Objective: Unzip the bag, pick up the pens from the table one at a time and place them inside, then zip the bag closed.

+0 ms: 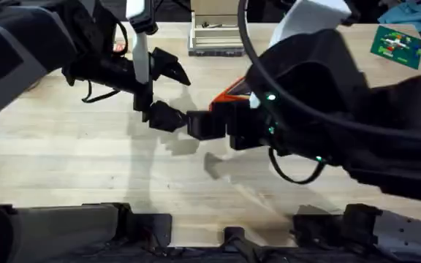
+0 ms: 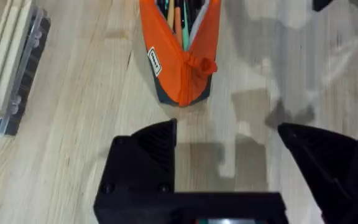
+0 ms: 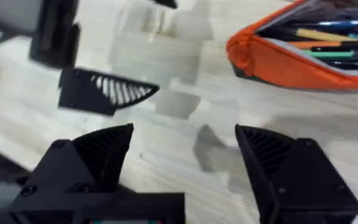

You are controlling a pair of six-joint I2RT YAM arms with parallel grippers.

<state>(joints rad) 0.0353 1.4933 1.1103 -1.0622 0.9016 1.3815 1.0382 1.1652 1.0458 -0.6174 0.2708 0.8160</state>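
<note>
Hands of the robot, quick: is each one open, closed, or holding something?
Left hand: open, holding nothing.
Right hand: open, holding nothing.

No text can be read: the small white label on the side of the orange bag, upper middle of the left wrist view, is too blurred.

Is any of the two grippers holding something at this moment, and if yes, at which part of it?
Nothing is held. The left gripper and the right gripper both have their fingers spread over bare wood, apart from the open orange fabric pouch.
</note>
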